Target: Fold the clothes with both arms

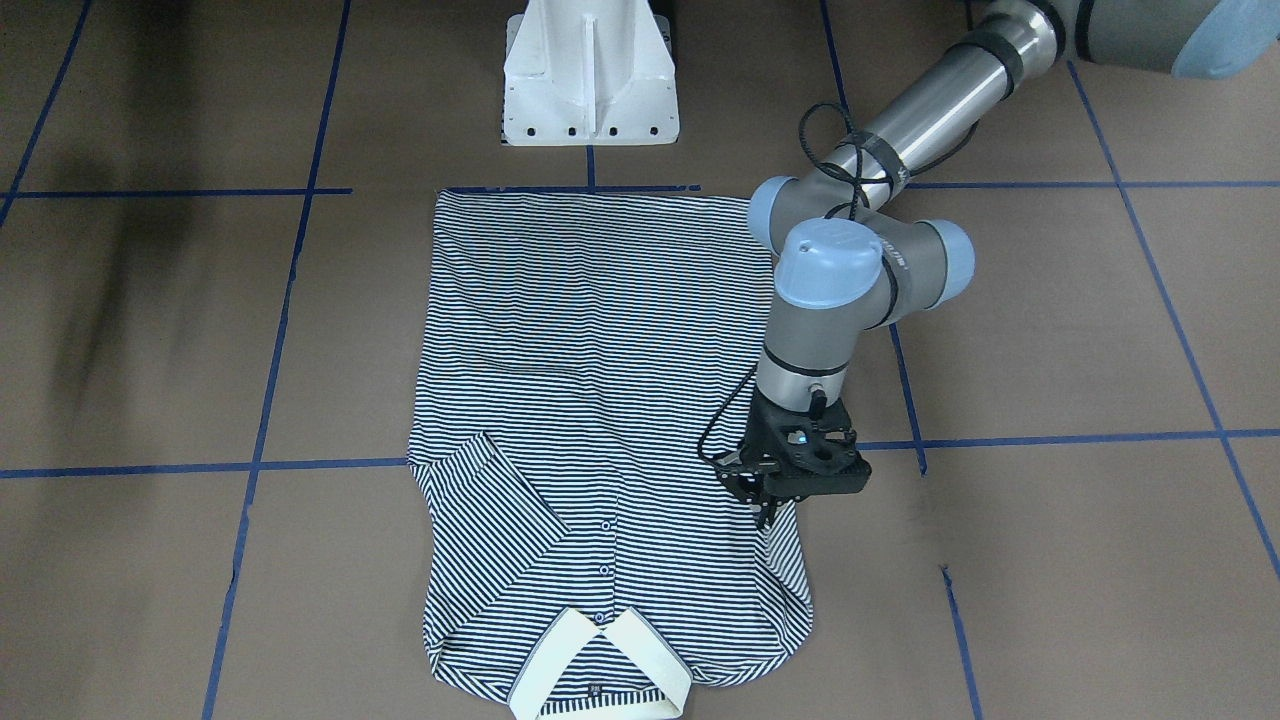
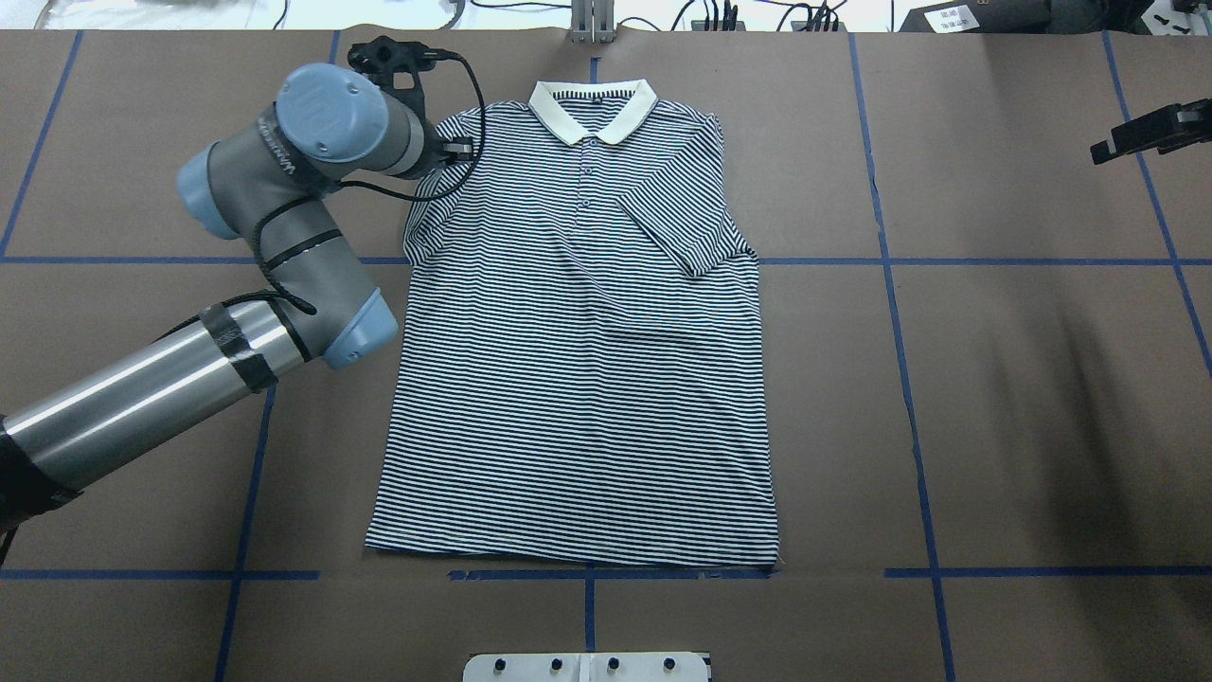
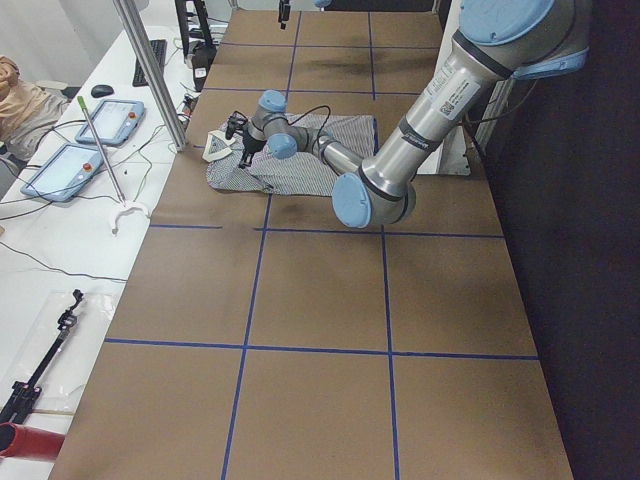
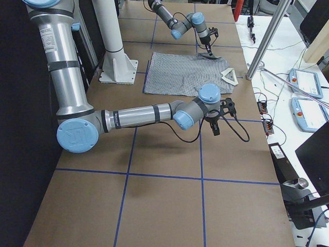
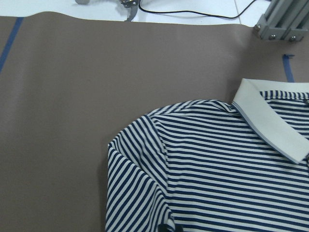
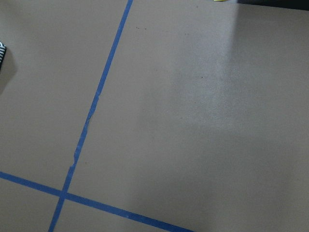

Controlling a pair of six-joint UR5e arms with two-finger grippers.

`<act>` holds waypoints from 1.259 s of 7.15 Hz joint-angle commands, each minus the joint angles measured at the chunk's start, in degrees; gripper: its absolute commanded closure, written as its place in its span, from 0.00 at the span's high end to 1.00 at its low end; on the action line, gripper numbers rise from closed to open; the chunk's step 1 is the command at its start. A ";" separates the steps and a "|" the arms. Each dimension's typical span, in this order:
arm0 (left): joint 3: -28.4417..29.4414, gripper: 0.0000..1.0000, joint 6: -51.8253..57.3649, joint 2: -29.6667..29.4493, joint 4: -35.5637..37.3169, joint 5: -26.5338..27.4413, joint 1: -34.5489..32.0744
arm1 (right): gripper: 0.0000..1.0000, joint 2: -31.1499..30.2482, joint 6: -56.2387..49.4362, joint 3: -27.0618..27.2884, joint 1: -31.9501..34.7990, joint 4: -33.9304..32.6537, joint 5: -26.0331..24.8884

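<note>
So the polo shirt [image 2: 578, 379] is lying flat, face up, in the middle of the tabletop [image 2: 994, 379], cream collar [image 2: 592, 99] on the far side from the white pedestal [image 1: 590, 80]. The sleeve on the robot's right [image 2: 677, 223] is already folded in over the chest. The left hand [image 1: 766, 512] is down at the other sleeve, fingers narrow and pinching the fabric edge by the looks of it. The right hand [image 2: 1150, 133] hangs over bare tabletop well off to the side, honestly can't tell if it's wide or narrow.
</note>
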 commanded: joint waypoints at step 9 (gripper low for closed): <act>-38.56 1.00 3.95 19.26 10.91 -5.25 7.24 | 1.00 -9.77 39.47 29.48 -23.84 -0.88 -11.98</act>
